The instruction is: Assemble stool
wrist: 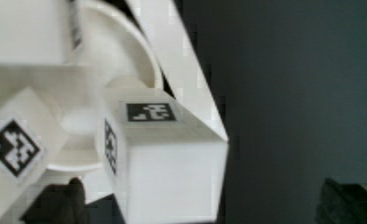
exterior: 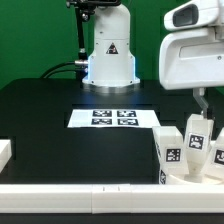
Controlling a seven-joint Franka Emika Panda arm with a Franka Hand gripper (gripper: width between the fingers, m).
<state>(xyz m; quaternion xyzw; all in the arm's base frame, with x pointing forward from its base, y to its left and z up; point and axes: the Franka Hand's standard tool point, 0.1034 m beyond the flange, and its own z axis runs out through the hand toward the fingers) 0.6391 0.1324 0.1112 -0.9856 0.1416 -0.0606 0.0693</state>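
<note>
Stool parts stand crowded at the exterior view's lower right, on the black surface (exterior: 60, 150) against the white rail (exterior: 90, 189) along its near edge. Several stubby white legs can be made out there: one upright leg (exterior: 170, 150) with a tag on its face, another leg (exterior: 196, 132) just beside it under the arm's head, and a third (exterior: 219, 152) at the picture's edge. They sit close together, some touching; how many there are in all I cannot tell. Part of a rounded white piece, likely the seat (wrist: 109, 30), shows behind the legs in the wrist view, where a tagged leg (wrist: 167, 150) fills the middle and a second tagged leg (wrist: 20, 140) leans beside it.

Jaws (exterior: 203, 101) hang just above the legs, spread wide, pinching nothing. In the wrist view the dark fingertips (wrist: 59, 203) stand far apart, with the tagged leg between and beyond them; no contact is visible.

Marker board (exterior: 115, 117) lies flat mid-surface, well apart from the parts. Behind it rises the arm's white base (exterior: 110, 55). A white block (exterior: 5, 152) sits at the exterior view's left edge.
</note>
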